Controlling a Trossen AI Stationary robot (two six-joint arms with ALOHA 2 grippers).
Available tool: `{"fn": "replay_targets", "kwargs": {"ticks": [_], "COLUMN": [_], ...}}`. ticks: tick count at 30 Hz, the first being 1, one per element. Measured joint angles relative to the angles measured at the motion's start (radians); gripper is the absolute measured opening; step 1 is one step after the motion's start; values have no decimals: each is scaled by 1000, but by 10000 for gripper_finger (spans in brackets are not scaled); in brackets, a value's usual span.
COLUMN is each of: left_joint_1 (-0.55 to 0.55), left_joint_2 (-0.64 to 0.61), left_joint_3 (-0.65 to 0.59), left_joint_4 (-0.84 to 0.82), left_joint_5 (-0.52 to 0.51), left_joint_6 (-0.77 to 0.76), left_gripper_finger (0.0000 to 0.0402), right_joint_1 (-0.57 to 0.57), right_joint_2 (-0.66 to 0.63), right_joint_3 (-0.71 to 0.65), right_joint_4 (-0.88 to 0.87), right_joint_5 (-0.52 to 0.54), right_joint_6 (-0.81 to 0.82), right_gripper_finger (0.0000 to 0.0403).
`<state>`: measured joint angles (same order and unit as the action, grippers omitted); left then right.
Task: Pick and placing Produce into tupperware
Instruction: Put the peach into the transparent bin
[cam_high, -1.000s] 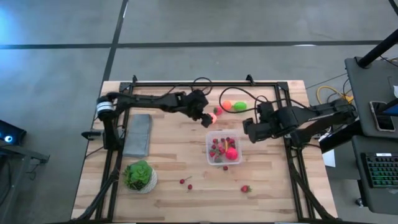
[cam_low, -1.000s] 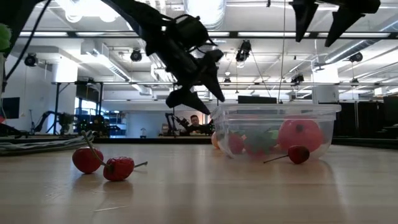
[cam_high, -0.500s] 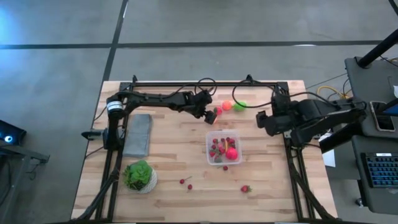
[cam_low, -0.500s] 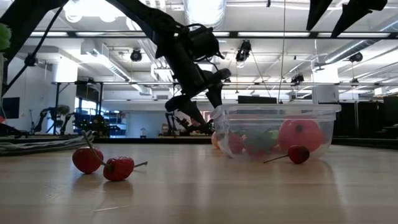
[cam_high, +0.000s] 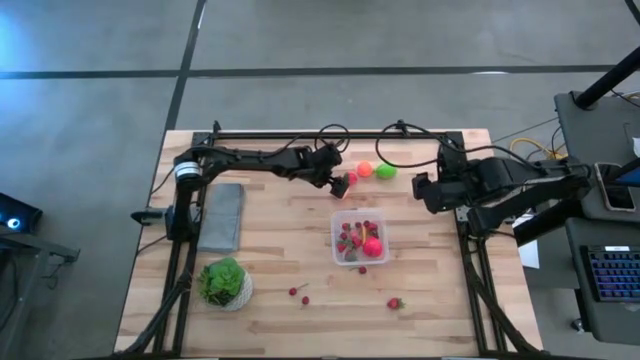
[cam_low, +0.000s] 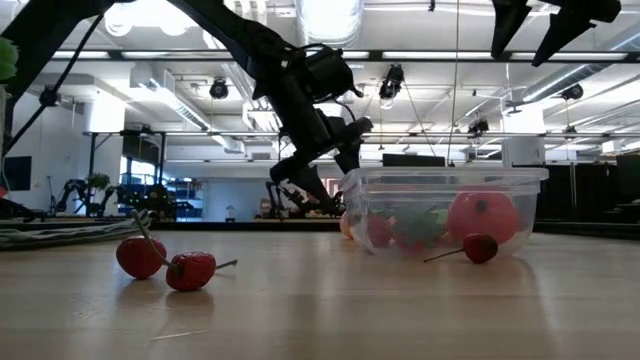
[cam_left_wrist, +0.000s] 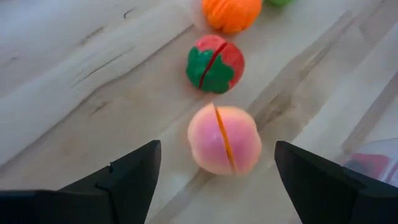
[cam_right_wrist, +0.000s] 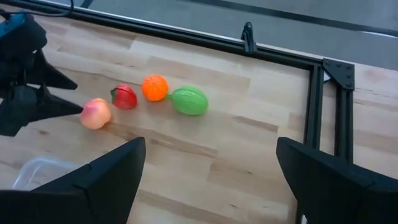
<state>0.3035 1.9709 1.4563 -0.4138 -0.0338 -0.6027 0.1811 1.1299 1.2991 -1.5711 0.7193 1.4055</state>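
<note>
Looking down, you get these lines.
High view: your left gripper (cam_high: 343, 184) sits low by the peach-pink toy fruit (cam_high: 342, 186), beside the red piece (cam_high: 351, 177), orange ball (cam_high: 365, 169) and bright green lump (cam_high: 386, 171); the clear square plastic tupperware (cam_high: 360, 238) holding red pieces lies nearer the front edge.
Low view: tiny red berries (cam_low: 166, 263) rest on the wooden table (cam_low: 320, 300) ahead of the tupperware (cam_low: 445, 212).
Left wrist view: your fingers (cam_left_wrist: 127, 174) stand spread either side of the peach fruit (cam_left_wrist: 224, 139), not touching it.
Right wrist view: your right gripper (cam_right_wrist: 208, 168) hangs spread, well apart from the fruit row.
</note>
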Motion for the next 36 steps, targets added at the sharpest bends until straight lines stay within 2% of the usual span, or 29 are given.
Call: {"fn": "replay_targets", "kwargs": {"ticks": [23,36], "left_joint_1": [-21,-24], "left_joint_2": [93,97], "left_joint_3": [0,-2], "left_joint_4": [102,124], "left_joint_5": [41,-28], "left_joint_6": [9,67], "left_gripper_finger": [300,300], "right_joint_1": [-51,-51], "right_joint_2": [3,3], "right_joint_3": [0,0], "right_joint_4": [0,0], "right_joint_5": [0,0], "right_joint_6": [-56,-56], "right_gripper_finger": [354,354]}}
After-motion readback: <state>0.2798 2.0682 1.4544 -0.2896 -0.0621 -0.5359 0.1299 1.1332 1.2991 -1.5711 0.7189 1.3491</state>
